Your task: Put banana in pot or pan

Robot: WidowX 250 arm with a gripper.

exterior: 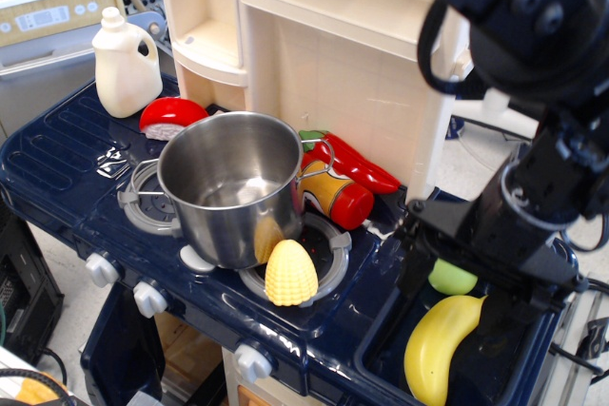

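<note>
The smooth, curved yellow plastic banana [441, 349] lies in the dark blue sink basin [381, 354] at 5 o'clock, untouched. Directly over it the black robot gripper [461, 294] hangs with its jaws spread apart, empty, one finger on each side of the banana's upper end. A light green round fruit [451, 278] sits just behind. At 6 o'clock a bumpy yellow corn cob [290, 271] leans against the large shiny stainless-steel pot [231, 187], which stands on the stove, well apart from the banana.

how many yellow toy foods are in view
2: the banana lies in the sink basin, right; the corn cob sits on the front burner against the pot. The gripper may hide others.
</note>
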